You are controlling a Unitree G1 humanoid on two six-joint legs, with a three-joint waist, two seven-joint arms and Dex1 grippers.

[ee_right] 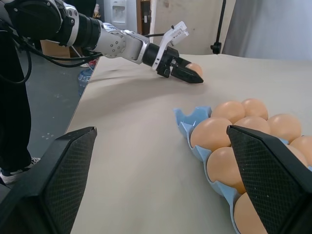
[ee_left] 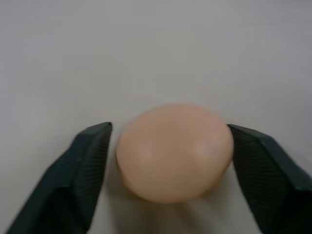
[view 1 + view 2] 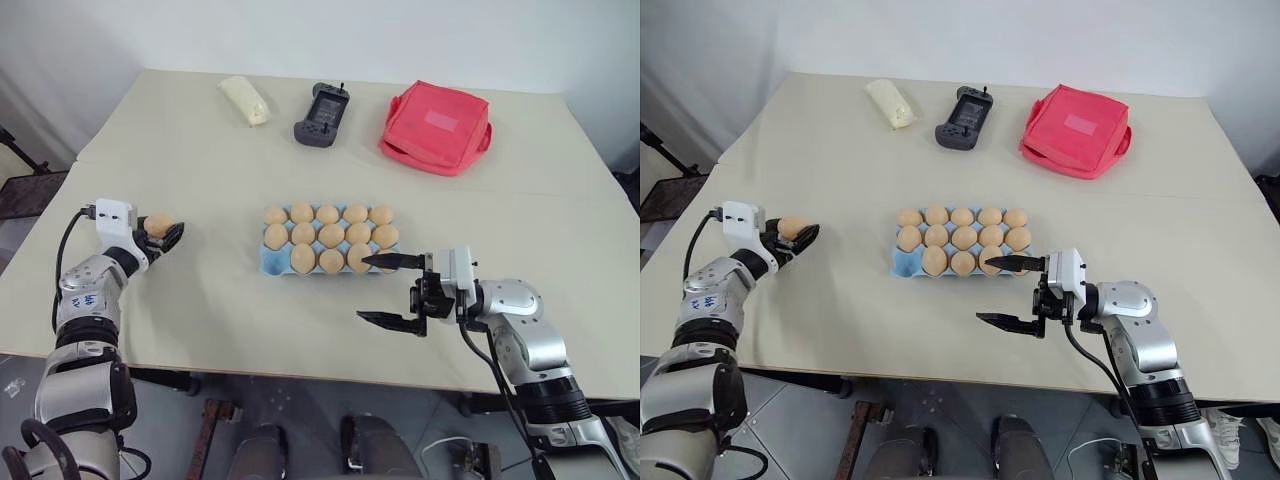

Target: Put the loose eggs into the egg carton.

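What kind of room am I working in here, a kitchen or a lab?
Likely a lab or test room, not a kitchen: a plain table against bare white walls, a handheld controller on it, and a stand pole behind.

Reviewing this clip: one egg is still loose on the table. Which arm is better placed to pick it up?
Left. The left gripper already has its fingers on either side of the loose egg on the table. The right gripper hangs open beside the egg carton, across the carton from that egg.
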